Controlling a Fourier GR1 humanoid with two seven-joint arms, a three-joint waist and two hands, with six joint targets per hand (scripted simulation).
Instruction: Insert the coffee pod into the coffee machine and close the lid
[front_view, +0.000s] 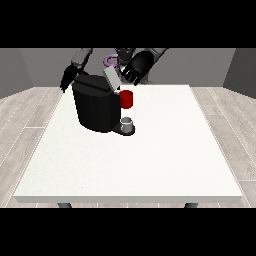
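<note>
The hand at the view's left (66, 80) hangs by the coffee machine (95, 107), fingers unreadable. A grey thing (128, 122) sits at its base. The hand at the view's right (134, 70), fingers curled, is nearest the raised lid (111, 79).

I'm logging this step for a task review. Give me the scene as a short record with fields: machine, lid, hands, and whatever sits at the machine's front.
coffee machine: black, on the white table, toward the view's left
lid: grey, tilted up, not closed
red thing at the machine: at its front, upper part
grey thing: small, on the machine's base below the red thing
hand at the view's right: close beside the lid
hand at the view's left: beside the machine's top
</note>
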